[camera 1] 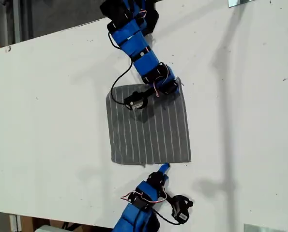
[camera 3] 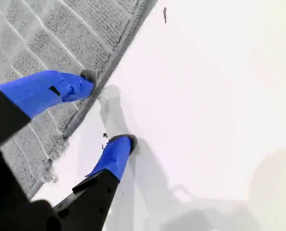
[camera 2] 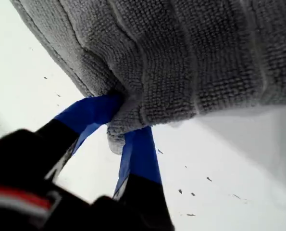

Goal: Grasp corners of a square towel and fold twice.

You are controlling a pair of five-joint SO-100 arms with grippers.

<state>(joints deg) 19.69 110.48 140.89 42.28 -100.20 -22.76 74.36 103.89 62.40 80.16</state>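
Closest to the lens, in the first wrist view, the blue-tipped fingers of my first end effector [camera 2: 123, 113] are closed on a bunched fold of the thin grey towel with fine white stripes [camera 2: 191, 57]; a small grey tip of cloth [camera 2: 115, 139] hangs between the two fingers, and the fabric beside the pinch is raised off the surface, with shadow beneath it; whether that tip is a true corner I cannot tell. In the exterior view the towel [camera 1: 148, 135] lies spread near the middle of the white tabletop [camera 1: 47, 121], mostly flat, its stripes running from the far edge toward the near edge; my first end effector [camera 1: 170, 87] sits at the towel's far edge towards the exterior view's right, where the cloth looks slightly lifted. My second end effector [camera 3: 106, 110] is spread open at the opposite, near edge; one blue finger [camera 3: 87, 79] is over the hemmed border of the cloth and the other [camera 3: 126, 142] is over bare tabletop just beside it, gripping nothing. In the exterior view this second end effector [camera 1: 164, 167] shows as a blue tip just at the towel's near edge. A thin black cable [camera 1: 115, 87] loops from the far arm to its own wrist camera, above the towel.
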